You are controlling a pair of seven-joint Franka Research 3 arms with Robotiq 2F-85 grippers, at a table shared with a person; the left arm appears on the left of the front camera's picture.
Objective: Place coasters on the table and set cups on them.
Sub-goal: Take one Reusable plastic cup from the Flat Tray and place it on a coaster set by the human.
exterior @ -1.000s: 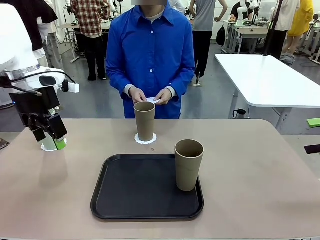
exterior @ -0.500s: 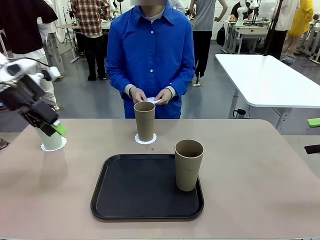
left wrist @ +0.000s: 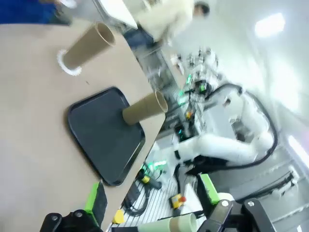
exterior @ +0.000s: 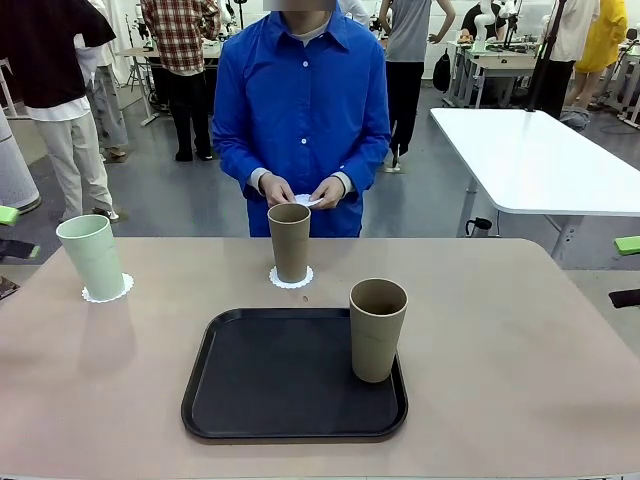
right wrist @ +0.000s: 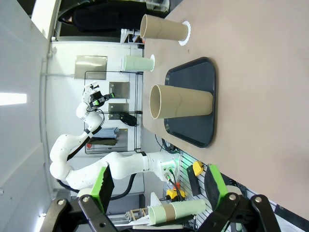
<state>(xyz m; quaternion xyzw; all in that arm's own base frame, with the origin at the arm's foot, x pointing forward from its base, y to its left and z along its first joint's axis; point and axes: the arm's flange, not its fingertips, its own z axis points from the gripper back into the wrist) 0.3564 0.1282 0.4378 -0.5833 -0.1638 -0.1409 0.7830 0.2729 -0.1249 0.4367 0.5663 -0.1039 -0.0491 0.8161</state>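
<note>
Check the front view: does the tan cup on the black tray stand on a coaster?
No, the tan cup stands straight on the bare surface of the black tray.

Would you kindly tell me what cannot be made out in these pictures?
Front view: white paper piece in the person's hands, mostly covered by them.
Front view: middle of the white lacy doily, hidden under the far brownish-tan tumbler.
Right wrist view: pale mint green tumbler, too small for detail.
</note>
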